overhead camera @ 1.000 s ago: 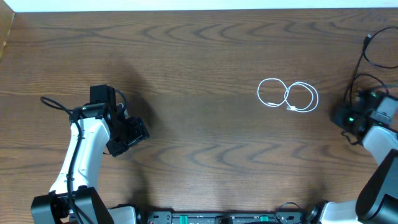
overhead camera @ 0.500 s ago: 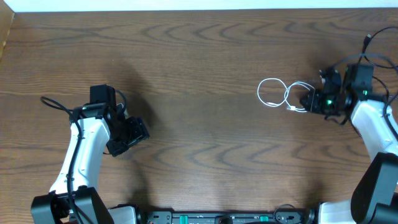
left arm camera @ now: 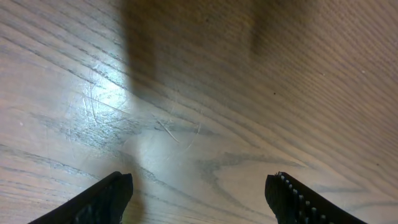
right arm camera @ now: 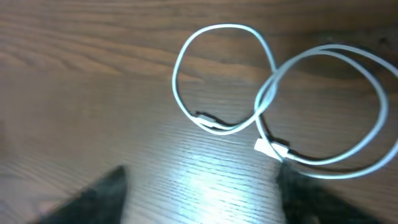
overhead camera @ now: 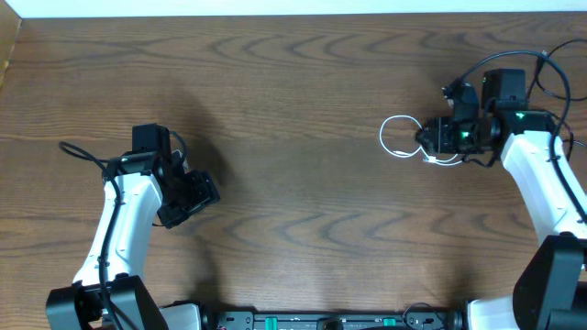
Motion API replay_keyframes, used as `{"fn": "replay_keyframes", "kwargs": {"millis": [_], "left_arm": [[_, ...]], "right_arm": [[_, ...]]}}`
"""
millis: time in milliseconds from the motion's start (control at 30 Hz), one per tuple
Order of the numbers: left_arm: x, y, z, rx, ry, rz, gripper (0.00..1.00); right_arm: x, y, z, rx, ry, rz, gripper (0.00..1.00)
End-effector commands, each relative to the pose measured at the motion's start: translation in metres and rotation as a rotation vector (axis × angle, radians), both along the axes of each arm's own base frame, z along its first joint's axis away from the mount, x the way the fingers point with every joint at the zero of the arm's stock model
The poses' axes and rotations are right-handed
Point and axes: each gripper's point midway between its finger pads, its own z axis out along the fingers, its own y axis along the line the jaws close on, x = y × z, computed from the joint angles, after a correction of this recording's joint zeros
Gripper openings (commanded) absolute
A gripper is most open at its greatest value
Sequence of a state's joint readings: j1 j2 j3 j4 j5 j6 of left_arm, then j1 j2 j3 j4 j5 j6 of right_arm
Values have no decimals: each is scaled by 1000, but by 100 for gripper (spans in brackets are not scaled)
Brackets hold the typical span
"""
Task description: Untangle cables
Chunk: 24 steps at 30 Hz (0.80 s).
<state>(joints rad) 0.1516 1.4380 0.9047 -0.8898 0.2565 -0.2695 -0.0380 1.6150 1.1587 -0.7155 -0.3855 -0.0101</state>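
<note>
1. The right gripper (overhead camera: 440,137) has come in from the right edge of the brown wooden table (overhead camera: 293,82) and now hangs over the thin white cable (right arm camera: 224,27).
2. Its jaws have spread wide and hold nothing.
3. The cable lies on the right side, in two crossed loops, its shape unchanged.
4. I judge that a new grasp is being prepared.
5. The left gripper (overhead camera: 188,197) waits on the left, wide open and empty.
</note>
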Motion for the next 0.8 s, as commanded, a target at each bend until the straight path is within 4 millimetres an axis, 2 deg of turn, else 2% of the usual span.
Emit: {"fn": "replay_keyframes", "kwargs": {"millis": [0, 67, 200, 467, 533, 567, 633, 767], "left_arm": [[-2, 1, -1, 2, 5, 8, 74], [0, 1, -1, 4, -3, 7, 74], [5, -7, -1, 8, -25, -50, 74], [15, -50, 1, 12, -89, -235, 74], [15, -61, 1, 11, -100, -276, 75], [15, -66, 1, 10, -104, -296, 75], [13, -74, 1, 10, -106, -327, 74], [10, -86, 1, 9, -109, -375, 75]], "right_arm": [[4, 14, 2, 31, -14, 24, 78], [8, 10, 0, 10, -12, -33, 79], [10, -12, -14, -67, 58, -247, 77], [13, -10, -60, -56, 169, -276, 68], [16, -11, -72, -59, 182, -277, 58], [18, -11, -75, -58, 182, -277, 45], [23, -10, -81, -50, 176, -293, 30], [38, -11, -81, -30, 136, -337, 22]]}}
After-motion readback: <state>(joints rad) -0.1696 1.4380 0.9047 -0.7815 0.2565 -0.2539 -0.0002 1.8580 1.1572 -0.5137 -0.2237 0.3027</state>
